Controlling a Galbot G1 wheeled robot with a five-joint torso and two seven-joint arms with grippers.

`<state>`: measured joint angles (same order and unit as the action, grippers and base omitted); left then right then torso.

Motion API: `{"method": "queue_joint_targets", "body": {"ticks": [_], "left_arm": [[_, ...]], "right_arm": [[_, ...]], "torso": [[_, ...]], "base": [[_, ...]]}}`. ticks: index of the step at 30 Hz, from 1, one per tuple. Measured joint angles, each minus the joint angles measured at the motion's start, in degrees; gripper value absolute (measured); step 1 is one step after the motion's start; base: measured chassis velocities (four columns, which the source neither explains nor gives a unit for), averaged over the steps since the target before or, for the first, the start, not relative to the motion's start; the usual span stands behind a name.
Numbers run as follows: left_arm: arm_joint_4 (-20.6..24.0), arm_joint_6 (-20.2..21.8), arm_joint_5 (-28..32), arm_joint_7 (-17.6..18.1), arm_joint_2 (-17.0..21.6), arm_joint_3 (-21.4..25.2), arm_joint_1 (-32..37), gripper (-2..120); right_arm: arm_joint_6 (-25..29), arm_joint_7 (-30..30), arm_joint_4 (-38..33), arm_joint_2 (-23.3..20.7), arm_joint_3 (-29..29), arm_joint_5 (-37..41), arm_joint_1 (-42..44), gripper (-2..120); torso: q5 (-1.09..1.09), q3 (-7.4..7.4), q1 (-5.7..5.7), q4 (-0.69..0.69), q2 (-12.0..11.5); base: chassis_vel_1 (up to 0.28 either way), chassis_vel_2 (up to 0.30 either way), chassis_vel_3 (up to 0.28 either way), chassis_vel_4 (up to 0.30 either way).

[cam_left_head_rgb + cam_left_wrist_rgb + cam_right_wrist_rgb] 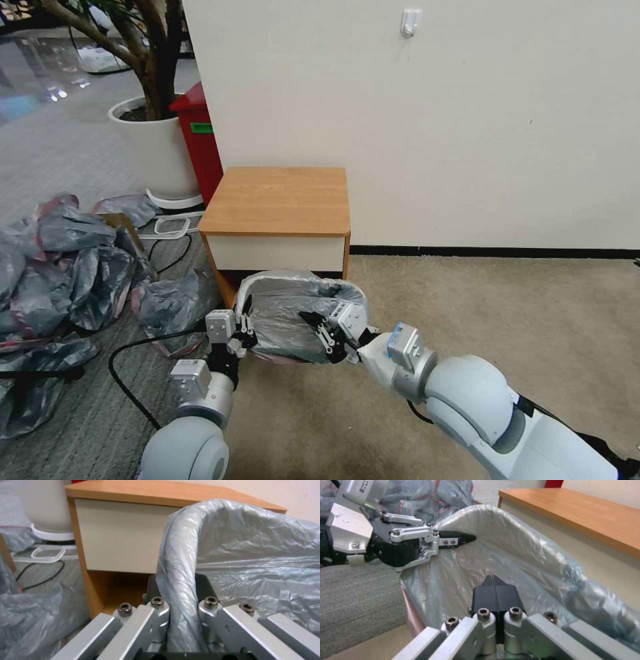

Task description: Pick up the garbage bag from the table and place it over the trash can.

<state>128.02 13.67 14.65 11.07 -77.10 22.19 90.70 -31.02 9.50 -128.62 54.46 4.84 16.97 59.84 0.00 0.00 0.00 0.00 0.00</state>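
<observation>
While stretched over trash can [506,527] rim before table [277,200], garbage bag [293,320] pinched at left edge by left gripper [243,331]; right gripper [325,331] closed, apparently empty. Advisable: tug film down evenly, avoid tearing.

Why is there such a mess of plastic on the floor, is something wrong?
The heap of grey bags sprawls crumpled across the floor left of the table, a black cable trailing through it. The garbage bag itself looks fine, stretched over the trash can rim between the left gripper and right gripper.
</observation>
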Motion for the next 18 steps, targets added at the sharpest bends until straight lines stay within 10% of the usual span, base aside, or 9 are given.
{"method": "queue_joint_targets", "body": {"ticks": [18], "left_arm": [[0.3, -2.6, -7.2, -2.8, -0.7, -1.6, 0.8, 6]], "right_arm": [[-9.5, -5.9, 8.2, 2.6, 9.4, -5.1, -9.6, 0]], "torso": [[0.00, 0.00, 0.00, 0.00, 0.0]], "base": [[0.000, 0.000, 0.000, 0.000]]}}
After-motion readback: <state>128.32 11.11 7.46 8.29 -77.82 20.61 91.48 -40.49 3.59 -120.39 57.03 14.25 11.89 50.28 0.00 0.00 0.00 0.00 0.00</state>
